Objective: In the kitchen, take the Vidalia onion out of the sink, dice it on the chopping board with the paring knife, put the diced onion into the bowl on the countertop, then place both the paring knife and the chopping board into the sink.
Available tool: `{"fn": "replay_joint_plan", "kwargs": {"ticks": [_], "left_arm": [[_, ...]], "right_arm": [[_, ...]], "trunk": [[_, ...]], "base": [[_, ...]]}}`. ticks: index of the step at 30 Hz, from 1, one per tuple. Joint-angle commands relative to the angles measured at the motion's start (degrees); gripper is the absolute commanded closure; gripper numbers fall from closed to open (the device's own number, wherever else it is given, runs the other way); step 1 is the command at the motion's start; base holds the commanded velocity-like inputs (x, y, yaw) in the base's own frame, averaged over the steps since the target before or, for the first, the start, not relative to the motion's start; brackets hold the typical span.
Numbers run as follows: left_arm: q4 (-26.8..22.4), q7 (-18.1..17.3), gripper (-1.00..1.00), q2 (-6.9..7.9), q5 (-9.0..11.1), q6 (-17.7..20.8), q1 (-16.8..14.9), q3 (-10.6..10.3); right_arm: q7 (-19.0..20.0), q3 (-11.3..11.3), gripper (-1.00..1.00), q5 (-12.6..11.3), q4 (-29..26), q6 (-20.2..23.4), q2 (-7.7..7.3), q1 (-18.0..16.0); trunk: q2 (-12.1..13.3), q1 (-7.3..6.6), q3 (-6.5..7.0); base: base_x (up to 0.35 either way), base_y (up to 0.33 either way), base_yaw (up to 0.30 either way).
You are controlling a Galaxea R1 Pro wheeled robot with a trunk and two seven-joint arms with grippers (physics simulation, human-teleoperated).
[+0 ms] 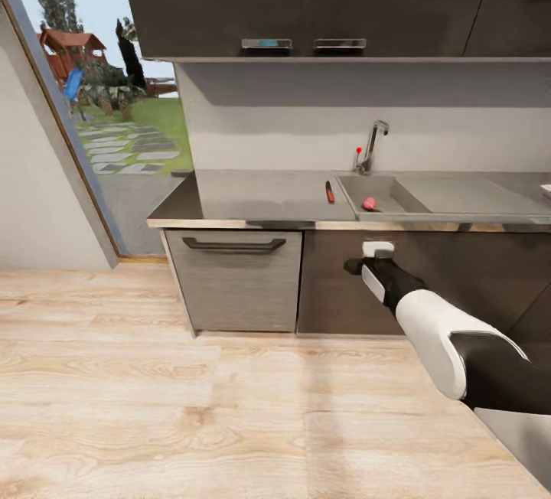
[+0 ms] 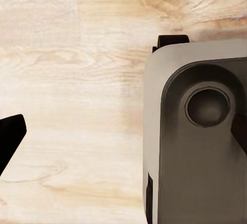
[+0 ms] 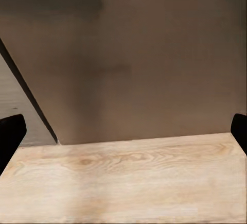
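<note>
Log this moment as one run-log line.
phase: approach | onion: in sink | knife: on countertop | right pincer: empty, below counter edge

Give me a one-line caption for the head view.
Right arm reaching toward the dark cabinets, below a countertop with a red-handled knife beside the sink holding a small onion.

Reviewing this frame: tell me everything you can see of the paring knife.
The paring knife is a short, slim knife with a red handle and a dark blade. It lies flat on the grey countertop, just left of the sink, pointing roughly front to back, with the handle nearer the front edge. Only the countertop touches it; it is apart from the Vidalia onion in the basin. The material is too small to judge.
</note>
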Motion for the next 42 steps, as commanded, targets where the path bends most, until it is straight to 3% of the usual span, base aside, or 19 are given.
{"fn": "replay_joint_plan", "kwargs": {"ticks": [1,4,7,14,18,22,26,29,30,32,36,42], "left_arm": [[-0.1,0.0,-1.00,0.00,0.0,-0.1,0.0,0.0],[-0.1,0.0,-1.00,0.00,0.0,-0.1,0.0,0.0],[-0.1,0.0,-1.00,0.00,0.0,-0.1,0.0,0.0],[0.3,0.0,-1.00,-0.03,0.0,-0.1,0.0,0.0],[0.3,0.0,-1.00,-0.12,0.1,-0.1,0.0,0.0],[0.2,0.0,-1.00,-0.27,0.1,-0.1,0.0,0.1],[-0.6,0.1,-1.00,-1.46,0.0,-0.1,0.0,0.2],[-3.3,0.7,-1.00,-2.75,0.0,0.0,0.0,0.2],[-6.0,2.2,-1.00,-3.51,0.1,0.2,0.0,0.2],[-11.0,6.8,-1.00,-4.86,0.2,0.3,0.0,0.2],[-14.1,10.0,-1.00,-6.27,0.3,0.1,0.0,0.2],[-11.9,11.0,-1.00,-6.73,0.3,-1.2,0.0,0.0]], "right_arm": [[-0.2,0.0,-1.00,0.1,1.5,-1.1,-0.10,0.0],[-0.1,0.1,-1.00,0.1,7.2,-6.2,-0.38,0.1],[0.5,0.1,-1.00,0.0,10.2,-13.1,-0.51,4.4],[3.3,0.3,-1.00,0.1,11.5,-32.6,0.08,27.1],[3.6,0.3,-1.00,0.1,11.6,-39.9,0.18,36.1],[3.8,0.3,-1.00,0.0,11.6,-45.9,0.26,43.0],[6.2,0.3,-1.00,0.1,11.7,-56.2,1.62,51.1],[8.0,0.3,-1.00,0.1,11.7,-63.7,2.84,55.3],[8.5,0.3,-1.00,0.1,11.7,-66.8,3.83,56.6],[8.7,0.2,-1.00,0.2,11.5,-68.8,4.82,57.5],[8.6,0.0,-1.00,0.3,10.8,-67.2,4.96,57.9],[8.6,-0.1,-1.00,0.1,9.3,-66.0,5.08,58.0]], "trunk": [[0.0,0.00,-0.03],[0.0,0.00,-0.03],[0.0,0.00,-0.03],[0.0,0.00,-0.03],[0.0,0.00,-0.03],[0.0,0.00,-0.03],[0.0,0.00,-0.03],[0.0,0.00,-0.03],[0.0,0.00,-0.03],[0.0,0.00,-0.03],[0.0,0.00,-0.03],[0.0,0.00,-0.03]], "base": [[-0.004,0.000,0.000],[-0.002,0.000,0.000],[0.000,0.000,0.000],[0.000,0.000,0.000],[0.000,0.000,0.000],[0.000,0.000,0.000],[0.000,0.000,0.000],[0.000,0.000,0.000],[0.000,0.000,0.000],[0.000,0.000,0.000],[0.000,0.000,0.000],[0.000,0.000,-0.001]]}}
